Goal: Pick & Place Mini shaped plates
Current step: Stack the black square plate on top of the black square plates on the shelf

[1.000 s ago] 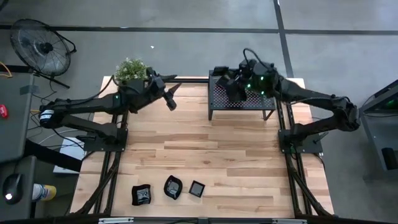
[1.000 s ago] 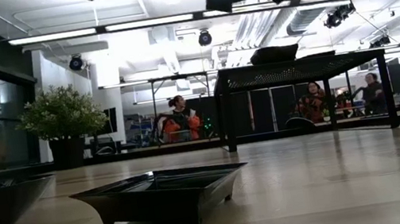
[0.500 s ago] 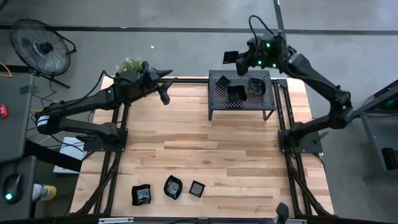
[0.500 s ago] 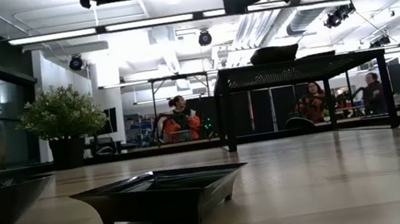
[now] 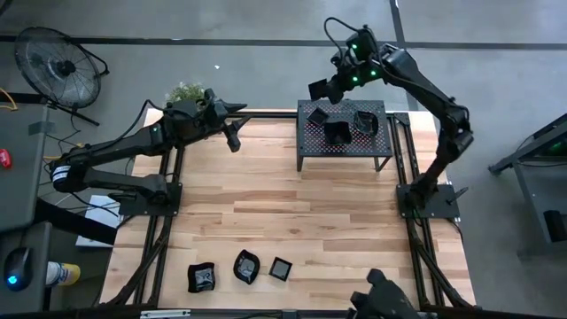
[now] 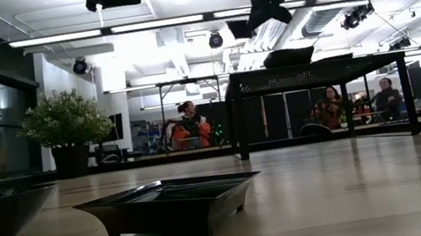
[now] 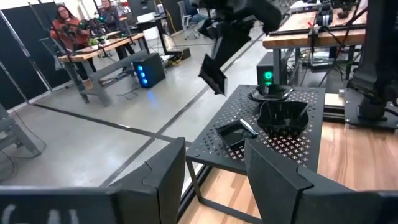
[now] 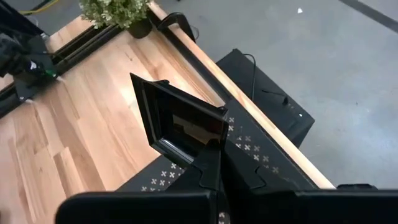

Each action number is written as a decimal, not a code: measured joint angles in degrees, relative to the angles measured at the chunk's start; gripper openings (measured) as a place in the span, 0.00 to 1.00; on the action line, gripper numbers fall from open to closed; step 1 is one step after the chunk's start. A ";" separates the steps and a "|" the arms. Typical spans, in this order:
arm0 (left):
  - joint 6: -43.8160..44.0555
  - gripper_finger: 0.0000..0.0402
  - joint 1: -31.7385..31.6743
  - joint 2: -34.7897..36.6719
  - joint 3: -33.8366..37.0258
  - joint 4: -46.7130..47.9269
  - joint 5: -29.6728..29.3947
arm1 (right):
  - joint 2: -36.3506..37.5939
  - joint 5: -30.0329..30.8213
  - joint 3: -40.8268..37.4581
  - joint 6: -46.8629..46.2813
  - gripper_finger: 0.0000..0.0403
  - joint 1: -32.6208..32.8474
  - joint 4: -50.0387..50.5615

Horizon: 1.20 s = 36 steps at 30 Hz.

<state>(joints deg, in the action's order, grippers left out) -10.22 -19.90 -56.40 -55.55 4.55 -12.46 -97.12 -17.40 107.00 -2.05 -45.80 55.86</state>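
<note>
My right gripper (image 5: 328,88) is shut on a small square black plate (image 5: 317,89), held high above the far left corner of the perforated rack (image 5: 306,156). Three more mini plates (image 5: 337,133) rest flat on the rack top. Another three (image 5: 245,267) sit on the table by its near edge; the low view shows a square one (image 6: 169,201) up close. My left gripper (image 5: 232,137) hangs open in the air near the table's far edge, left of the rack, and looks toward it (image 7: 214,180). My right gripper (image 8: 217,158) pinches the square plate (image 8: 180,121) between its two fingers at one corner of the rim (image 8: 211,142). The plate is lifted clear and stands on edge, its hollow turned toward the wrist camera. The left wrist view shows it (image 7: 213,73) hanging tilted below the fingers.
A potted plant (image 5: 186,96) stands at the table's far left corner. A fan (image 5: 58,66) is on the floor beyond it. Bare wood (image 5: 292,213) lies between the rack and the near plates. A dark shape (image 5: 381,306) intrudes at the near edge. People sit in the room behind (image 6: 190,125).
My right gripper has dipped a little with the square plate and swung toward the far edge, carrying the plate clear of the rack. My left gripper has drawn back a little toward the far left. A dark shape has come in at the near edge.
</note>
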 joint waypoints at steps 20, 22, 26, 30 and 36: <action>0.07 0.40 0.02 0.00 0.00 1.57 0.08 | -8.08 -7.47 5.34 5.03 0.00 -2.42 2.78; 0.18 0.40 0.02 -0.01 0.00 2.05 0.19 | -8.69 -8.55 5.34 5.51 0.00 -3.05 3.71; 0.24 0.40 0.02 -0.01 0.00 2.07 1.79 | -10.03 -10.96 5.34 6.43 0.00 -4.44 4.32; 0.24 0.40 0.02 -0.02 0.00 2.09 1.92 | -10.90 -14.39 5.34 6.61 0.00 -5.77 4.08; 0.24 0.40 0.02 -0.02 0.00 2.07 1.92 | -10.93 -15.22 5.34 7.22 0.00 -6.10 5.74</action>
<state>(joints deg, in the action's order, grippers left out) -9.98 -19.88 -56.42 -55.55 6.62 -10.55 -108.05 -32.63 112.33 5.17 -51.91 61.60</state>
